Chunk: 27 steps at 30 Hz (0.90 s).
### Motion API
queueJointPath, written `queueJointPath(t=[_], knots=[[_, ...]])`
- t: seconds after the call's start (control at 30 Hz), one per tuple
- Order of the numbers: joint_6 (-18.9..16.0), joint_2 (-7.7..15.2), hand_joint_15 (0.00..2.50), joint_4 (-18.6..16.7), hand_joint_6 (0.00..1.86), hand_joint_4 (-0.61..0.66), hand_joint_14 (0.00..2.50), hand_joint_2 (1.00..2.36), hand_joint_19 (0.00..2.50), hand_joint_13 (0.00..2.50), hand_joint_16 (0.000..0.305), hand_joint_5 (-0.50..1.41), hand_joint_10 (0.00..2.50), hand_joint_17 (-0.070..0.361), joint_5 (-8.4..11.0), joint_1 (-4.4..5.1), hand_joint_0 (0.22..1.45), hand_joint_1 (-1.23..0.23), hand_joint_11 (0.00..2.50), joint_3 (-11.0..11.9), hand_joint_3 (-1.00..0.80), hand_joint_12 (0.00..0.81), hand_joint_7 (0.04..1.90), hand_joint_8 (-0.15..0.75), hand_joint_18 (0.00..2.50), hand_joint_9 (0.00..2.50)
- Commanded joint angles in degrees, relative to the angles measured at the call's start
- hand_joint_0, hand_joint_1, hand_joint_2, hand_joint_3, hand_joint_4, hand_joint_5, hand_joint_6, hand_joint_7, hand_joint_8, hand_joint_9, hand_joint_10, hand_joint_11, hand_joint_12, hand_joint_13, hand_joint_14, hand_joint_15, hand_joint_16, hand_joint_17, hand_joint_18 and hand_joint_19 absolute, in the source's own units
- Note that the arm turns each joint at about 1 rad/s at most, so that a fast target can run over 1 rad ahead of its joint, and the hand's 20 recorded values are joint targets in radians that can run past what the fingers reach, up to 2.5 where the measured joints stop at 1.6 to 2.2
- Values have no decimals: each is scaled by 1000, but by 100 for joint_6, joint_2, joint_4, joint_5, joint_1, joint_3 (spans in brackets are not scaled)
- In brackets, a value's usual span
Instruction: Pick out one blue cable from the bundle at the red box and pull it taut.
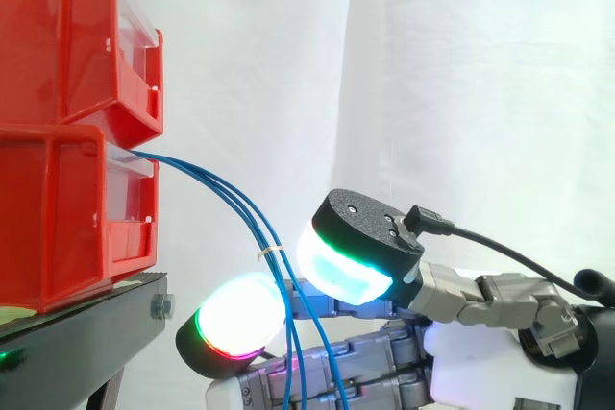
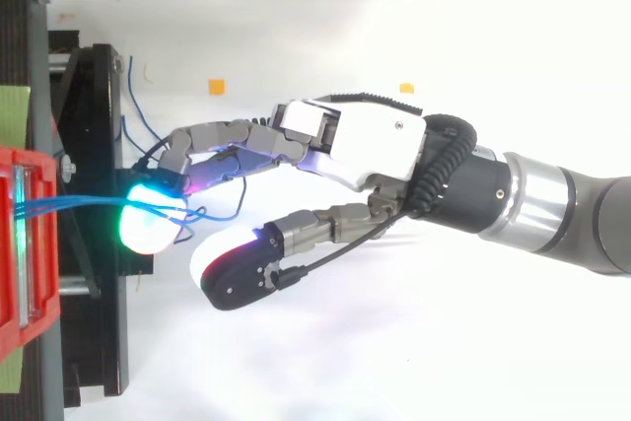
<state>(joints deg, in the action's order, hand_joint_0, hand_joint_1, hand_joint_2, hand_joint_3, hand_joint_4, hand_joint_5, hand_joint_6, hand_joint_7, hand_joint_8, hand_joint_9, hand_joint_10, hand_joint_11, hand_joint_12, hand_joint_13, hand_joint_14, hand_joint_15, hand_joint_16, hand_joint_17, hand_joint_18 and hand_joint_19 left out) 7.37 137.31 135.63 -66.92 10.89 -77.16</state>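
The robot hand (image 2: 375,150) reaches in level from the right, released and gripping nothing. Its thumb (image 1: 360,237) is raised apart, and its near-straight fingers (image 1: 235,324) spread among the blue cables (image 1: 226,191). The cables droop slack from the lower red box (image 1: 67,208) on the black stand (image 1: 86,319), before a white curtain (image 1: 461,64).

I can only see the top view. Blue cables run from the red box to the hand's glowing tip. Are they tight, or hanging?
Observer: Hanging. From the side, the blue cables curve downward, not stretched.
Operator: Are they loose strands?
Observer: No, a small pale tie bunches them partway down.
Operator: Just one box?
Observer: Two, stacked; the cables leave the lower red box, beneath the upper red box.
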Motion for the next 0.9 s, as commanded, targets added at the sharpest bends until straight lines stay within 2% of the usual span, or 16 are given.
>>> queueJointPath(t=[0.0, 0.27, 0.7, 0.87], knots=[[-8, -2, 340, -10, 503, 156, 15, 1006, 550, 586, 57, -138, 13, 128, -67, -17, 584, -598, 321, 52, -416, 338, 1125, 238, 373, 611], [-8, -2, 339, -10, 503, 157, 15, 1006, 545, 591, 57, -135, 15, 128, -199, -87, 584, -594, 327, 78, -414, 340, 1150, 239, 377, 618], [-8, -2, 338, 16, 503, 140, 15, 1012, 546, 593, 57, -126, 14, 127, -269, -113, 607, -620, 330, 104, -329, 338, 1221, 237, 378, 620], [-34, -2, 346, 16, 503, 142, 15, 1011, 554, 597, 57, -125, 16, 127, -419, -148, 609, -616, 332, 104, -346, 338, 1235, 237, 379, 624]])
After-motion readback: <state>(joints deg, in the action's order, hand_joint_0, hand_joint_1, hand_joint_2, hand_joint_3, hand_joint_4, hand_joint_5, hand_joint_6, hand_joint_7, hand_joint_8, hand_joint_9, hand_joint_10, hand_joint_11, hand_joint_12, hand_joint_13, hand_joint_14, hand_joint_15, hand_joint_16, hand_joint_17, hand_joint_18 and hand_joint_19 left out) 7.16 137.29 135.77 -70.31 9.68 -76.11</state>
